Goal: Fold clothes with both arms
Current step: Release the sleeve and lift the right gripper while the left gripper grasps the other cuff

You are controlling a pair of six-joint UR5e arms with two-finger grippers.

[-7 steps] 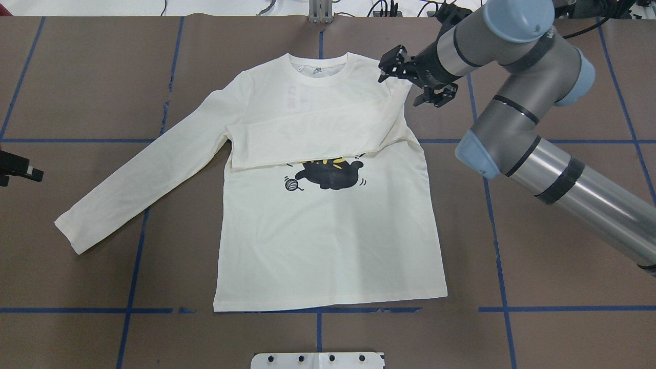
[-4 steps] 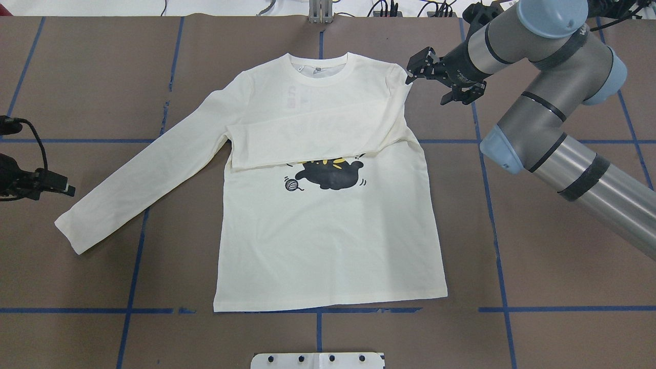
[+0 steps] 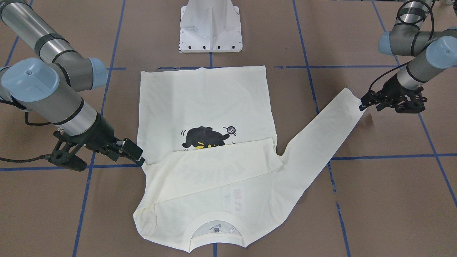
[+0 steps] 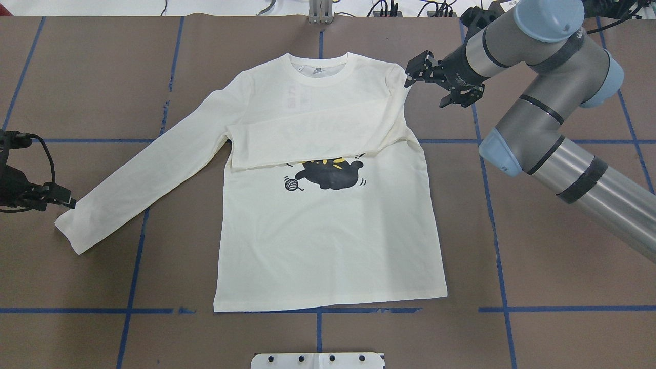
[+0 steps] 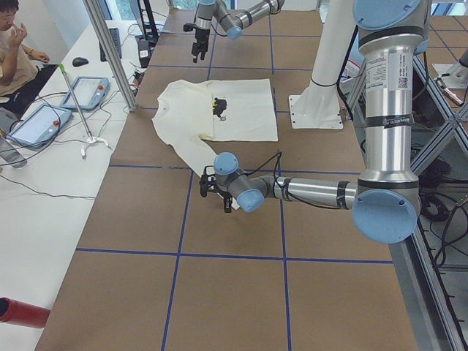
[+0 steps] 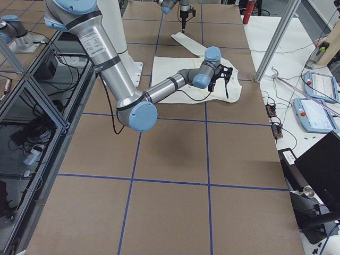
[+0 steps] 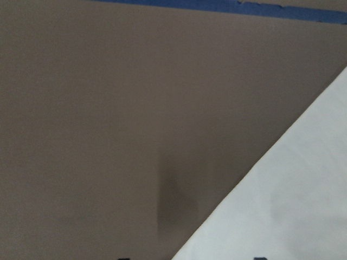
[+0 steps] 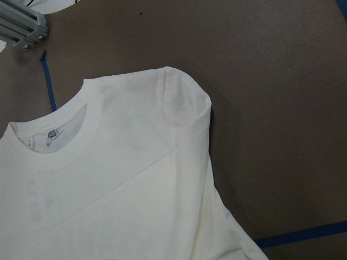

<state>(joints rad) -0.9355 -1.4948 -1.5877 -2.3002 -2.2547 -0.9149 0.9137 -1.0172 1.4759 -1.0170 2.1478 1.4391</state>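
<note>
Cream long-sleeved T-shirt (image 4: 328,241) lies flat, print up, in the middle of the table (image 4: 512,256), collar to the far edge. Right sleeve (image 4: 307,138) already folded across chest; left sleeve (image 4: 138,179) splayed toward the left edge. Left gripper (image 3: 363,102), fingers spread, is at its cuff (image 4: 69,233), so the left-sleeve fold looks to be in hand. Next probably: pinch cuff, carry across. Right gripper (image 4: 426,91) spread, empty, beside the right shoulder.

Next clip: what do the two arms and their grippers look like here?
Both the left arm and the right arm are silver-grey tubes with light blue joint caps and black bands. The left gripper and right gripper are black, open-framed two-finger units. A black cable trails from the right wrist.
</note>
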